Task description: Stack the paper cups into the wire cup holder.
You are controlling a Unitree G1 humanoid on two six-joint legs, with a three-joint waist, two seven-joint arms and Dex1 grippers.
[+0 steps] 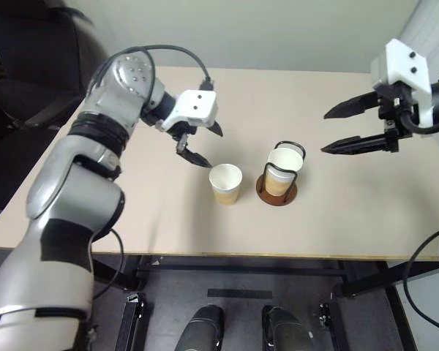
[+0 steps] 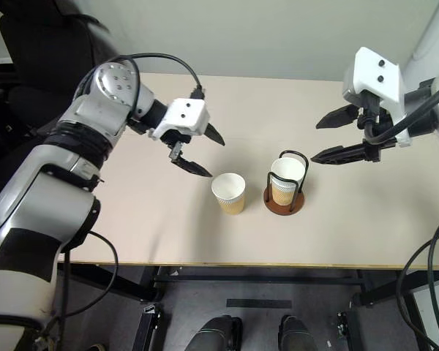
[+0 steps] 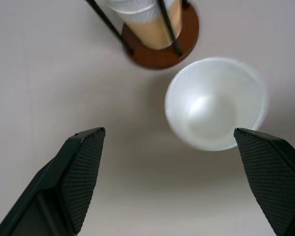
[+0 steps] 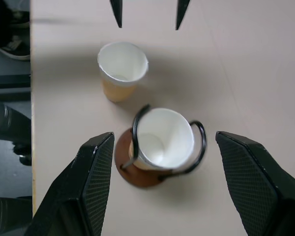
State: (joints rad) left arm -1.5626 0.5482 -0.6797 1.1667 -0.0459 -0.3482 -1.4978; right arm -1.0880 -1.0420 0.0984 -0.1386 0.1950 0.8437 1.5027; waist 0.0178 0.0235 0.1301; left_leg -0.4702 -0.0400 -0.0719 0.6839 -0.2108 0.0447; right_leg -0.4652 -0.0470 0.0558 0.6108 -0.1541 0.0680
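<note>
cups (image 4: 164, 137) nested inside holder (image 4: 137, 172)

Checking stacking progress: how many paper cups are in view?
2 distinct: one cup stands loose on the table, one cup sits in the holder. More may be nested inside the holder's cup, hidden.

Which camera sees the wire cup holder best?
The right wrist view: the whole wire cup holder shows from above, black loops, brown base, a cup inside. The eye views show it small; the left wrist view cuts off its top.
</note>
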